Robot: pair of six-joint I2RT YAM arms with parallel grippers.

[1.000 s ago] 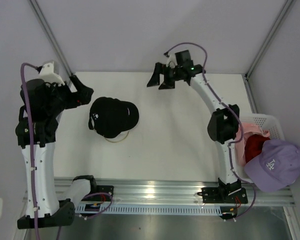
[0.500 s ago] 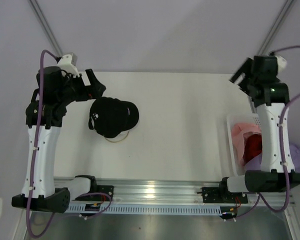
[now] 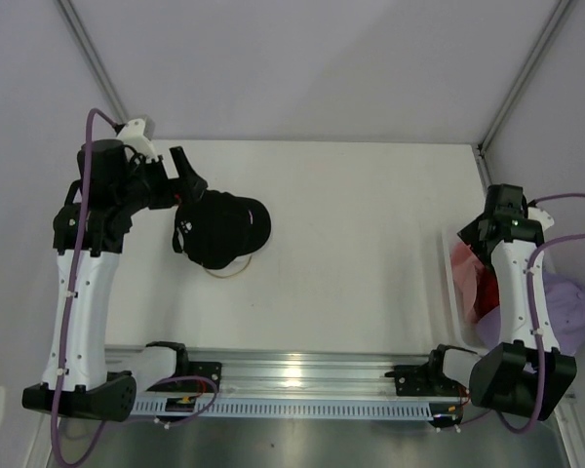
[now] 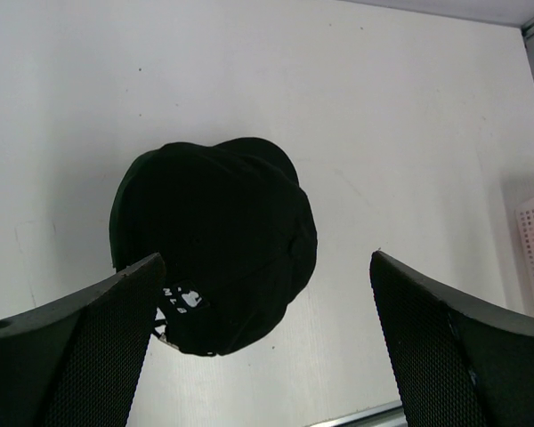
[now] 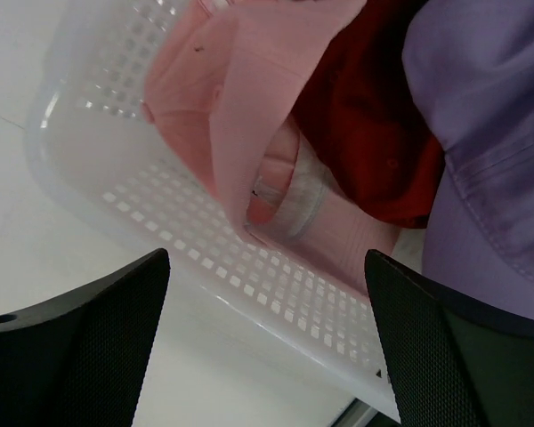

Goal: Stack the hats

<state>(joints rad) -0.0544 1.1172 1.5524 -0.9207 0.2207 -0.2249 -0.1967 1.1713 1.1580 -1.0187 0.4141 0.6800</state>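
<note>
Biggest change: my right arm (image 3: 515,292) has swung off the table's (image 3: 370,244) 12 o'clock edge and now hangs over the white mesh basket (image 5: 116,116) at 3 o'clock. My left arm (image 3: 83,283) has leaned in from 9 o'clock toward the dark hats (image 3: 221,228).

The dark hats haven't moved. They sit at about 10 o'clock on the table, white logo showing, looks like two nested but I can't be sure.

In the basket, the pink hat (image 5: 222,98) lies at its 9 o'clock side, the red hat (image 5: 365,133) touches it, and the lavender hat (image 5: 489,116) spills over the 3 o'clock rim.

The right gripper (image 5: 265,262) is spread wide and empty, above the pink hat. The left gripper (image 4: 264,294) is also wide and empty, above the dark hats.

My read: next hat gets picked from the basket, probably pink.
</note>
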